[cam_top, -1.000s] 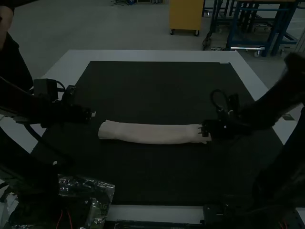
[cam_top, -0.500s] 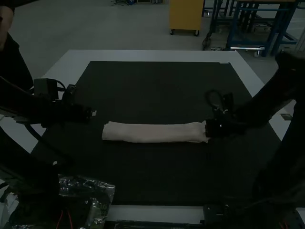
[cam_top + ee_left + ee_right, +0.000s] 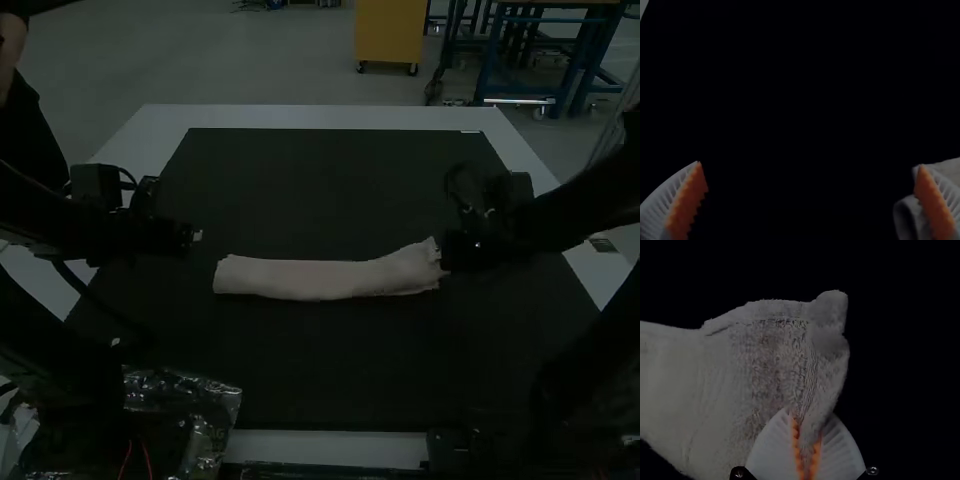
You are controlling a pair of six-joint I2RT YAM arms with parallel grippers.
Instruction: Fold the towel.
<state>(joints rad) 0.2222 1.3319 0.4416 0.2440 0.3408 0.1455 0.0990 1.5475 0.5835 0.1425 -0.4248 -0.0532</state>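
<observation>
The towel [image 3: 320, 280] is laid as a long, narrow strip across the dark mat [image 3: 330, 190], running left to right. Its left part is fairly straight; its right end is bent toward the far side and appears lifted. A layered edge is seen at the left end, so lengthwise folding seems to be done, though the number of layers cannot be told. The strip is not doubled end to end; if a compact shape is wanted, that crosswise folding is judged to be left.

At the right end, a pinch of cloth is clamped between the fingers of the right gripper [image 3: 810, 414], and the cloth around it is creased and uneven. Some tidying of this end may be called for before or during the next fold, as layers could slip apart if only part of the stack is gripped. The fingers of the left gripper [image 3: 809, 165] are held wide apart, just beyond the towel's left end.

Dark mat is seen on both the far and near sides of the strip, so a fold toward the left looks unobstructed. Clear plastic wrapping [image 3: 215, 400] is placed at the near left, well apart from the towel.
</observation>
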